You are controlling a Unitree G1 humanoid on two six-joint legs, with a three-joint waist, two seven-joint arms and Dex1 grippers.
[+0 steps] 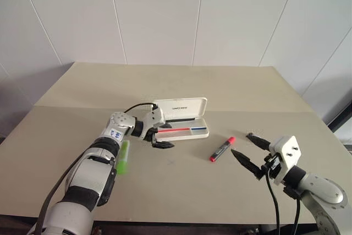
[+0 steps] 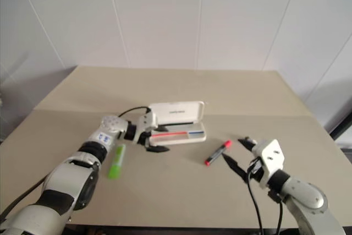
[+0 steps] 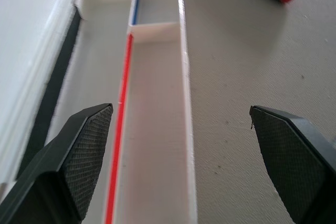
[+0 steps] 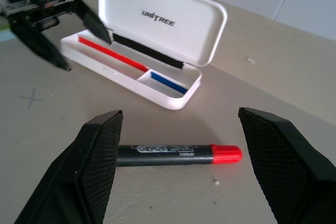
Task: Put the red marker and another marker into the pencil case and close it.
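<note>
The pencil case (image 1: 181, 108) lies open in the middle of the table, its white lid standing up behind a shallow tray (image 3: 157, 129) with a red and a blue stripe inside. My left gripper (image 1: 163, 137) is open at the tray's left end, with one finger over the tray and the other over the table in front of it. The red marker (image 1: 221, 149), black with a red cap, lies on the table to the right of the case. My right gripper (image 4: 178, 120) is open just short of it, holding nothing. The lime-green highlighter (image 2: 116, 161) lies beside my left forearm.
The beige table (image 1: 181, 191) ends at a white panelled wall behind. Bare tabletop stretches in front of the case and the marker. A black cable runs along my left wrist close to the case lid.
</note>
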